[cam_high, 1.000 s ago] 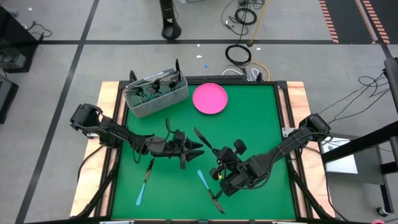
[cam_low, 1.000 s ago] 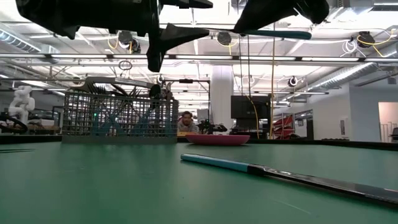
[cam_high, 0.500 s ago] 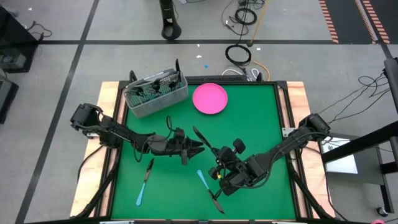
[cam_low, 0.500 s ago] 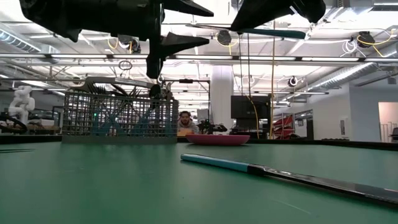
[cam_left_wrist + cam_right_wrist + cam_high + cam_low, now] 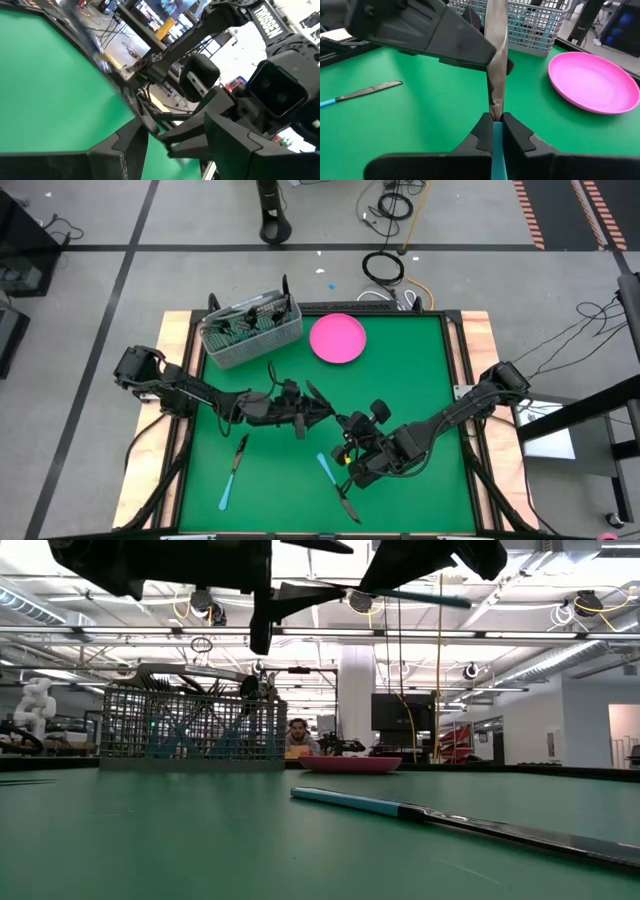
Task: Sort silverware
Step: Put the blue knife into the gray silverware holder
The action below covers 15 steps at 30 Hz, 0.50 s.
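My right gripper [image 5: 496, 122] is shut on a blue-handled knife [image 5: 496, 60] above the middle of the green table [image 5: 420, 360]. Its silvery blade [image 5: 322, 400] points toward the far left. My left gripper [image 5: 318, 408] comes level from the left and is open, with one finger [image 5: 420, 30] passing close behind the blade. I cannot tell whether it touches. Two more blue-handled knives lie flat on the mat, one near left [image 5: 232, 475], one near the middle [image 5: 335, 485]. My right gripper pinches the knife between its two fingers at the blade-side end of the blue handle [image 5: 497, 136]. The knife lies along the fingers, and the blade sticks out past the fingertips. The handle's free end [image 5: 440, 598] juts out behind. The knife is lifted clear, roughly level.
A grey wire-mesh basket [image 5: 250, 330] holding silverware stands at the far left corner. A pink plate [image 5: 337, 338] sits to its right. Wooden rails edge the mat. A person [image 5: 297, 737] sits in the room far behind the table.
My left gripper has edged toward the held knife and rolled a little, so its fingers now stand by the blade. My right gripper has kept its hold, shifting the knife slightly toward the left arm.
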Tool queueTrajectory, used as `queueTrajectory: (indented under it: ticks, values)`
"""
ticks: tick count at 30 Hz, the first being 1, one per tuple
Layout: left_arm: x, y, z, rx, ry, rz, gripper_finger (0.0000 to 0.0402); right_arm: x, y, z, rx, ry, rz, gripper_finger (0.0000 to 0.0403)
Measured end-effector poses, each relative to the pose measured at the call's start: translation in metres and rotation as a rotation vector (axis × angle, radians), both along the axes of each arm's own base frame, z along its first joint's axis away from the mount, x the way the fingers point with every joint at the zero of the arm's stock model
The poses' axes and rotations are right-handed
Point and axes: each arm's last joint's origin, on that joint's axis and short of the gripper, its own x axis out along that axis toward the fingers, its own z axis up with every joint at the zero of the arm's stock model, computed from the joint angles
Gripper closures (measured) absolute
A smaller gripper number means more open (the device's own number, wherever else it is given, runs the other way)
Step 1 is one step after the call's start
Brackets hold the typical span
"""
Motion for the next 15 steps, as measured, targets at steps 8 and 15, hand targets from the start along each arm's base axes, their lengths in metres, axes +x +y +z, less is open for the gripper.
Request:
queueTrajectory:
  ticks: [8,15]
  values:
    - [0.0018,0.0000,0.0031,-0.002,-0.007,0.010,0.0210,0.0025,-0.0040,0.0005,-0.012,0.001,-0.006,0.0402]
    - [0.0017,0.0015,0.0014,0.004,0.010,0.055,0.0213,0.0031,-0.0055,0.0011,-0.034,-0.011,-0.023,0.0402]
